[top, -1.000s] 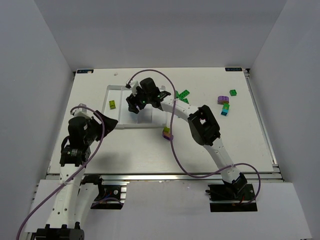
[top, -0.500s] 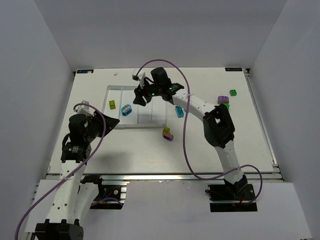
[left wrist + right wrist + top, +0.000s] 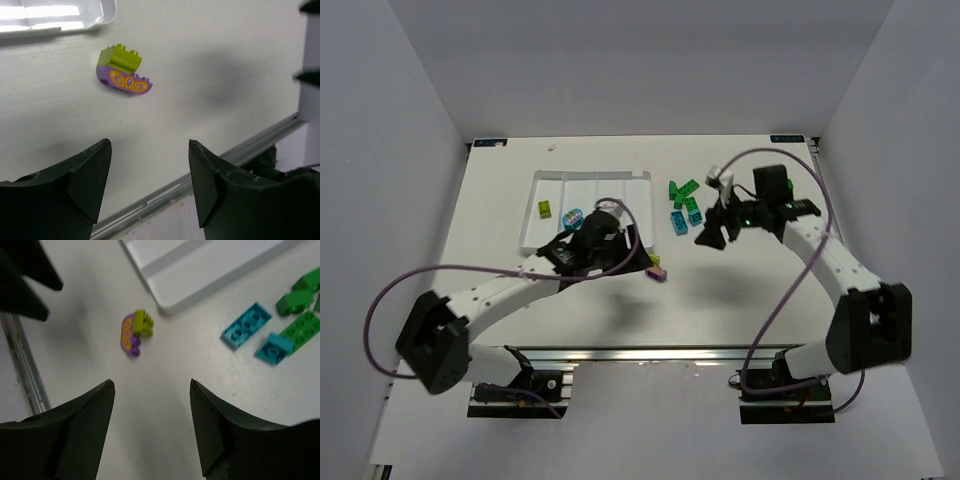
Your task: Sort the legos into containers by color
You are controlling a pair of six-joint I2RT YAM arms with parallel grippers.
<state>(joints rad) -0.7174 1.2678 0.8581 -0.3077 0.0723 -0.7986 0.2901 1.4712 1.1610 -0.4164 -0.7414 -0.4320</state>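
Left claw (image 3: 148, 165) hovers, jaws apart, near purple lego (image 3: 123, 76).

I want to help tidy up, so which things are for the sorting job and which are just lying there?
For the job: white tray; yellow-green brick and teal brick inside it; purple brick with a yellow-green top, green bricks and loose teal bricks on the table; left gripper; right gripper.
Just there: metal rail; blue corner tags.
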